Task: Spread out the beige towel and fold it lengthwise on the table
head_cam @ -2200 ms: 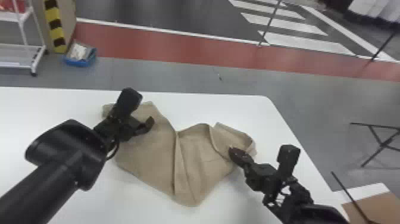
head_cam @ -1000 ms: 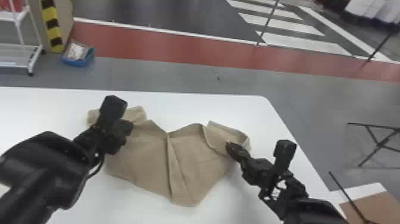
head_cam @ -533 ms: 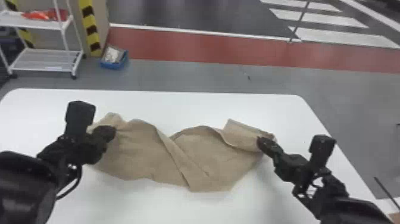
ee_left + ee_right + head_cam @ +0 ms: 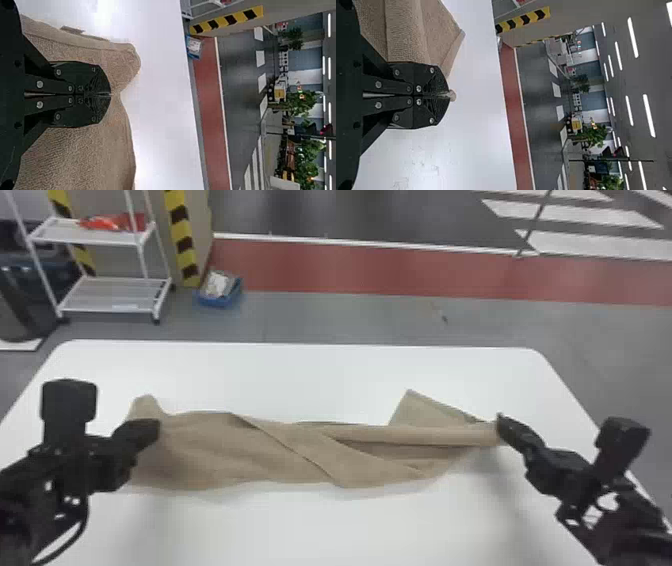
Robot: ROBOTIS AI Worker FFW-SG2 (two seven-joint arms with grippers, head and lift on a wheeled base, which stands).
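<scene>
Towel [image 4: 225,455] between left hand [image 4: 154,429] and right hand [image 4: 501,424], both clenched on beige cloth.

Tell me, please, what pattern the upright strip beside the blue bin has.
Yellow and black diagonal stripes on the strip, best seen in the head view.

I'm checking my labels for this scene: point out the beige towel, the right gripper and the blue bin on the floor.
Beige towel [image 4: 215,455]: head view, its left half.
Right gripper [image 4: 443,95]: right wrist view, between its fingertips.
Blue bin [image 4: 216,301]: head view, its near wall.
</scene>
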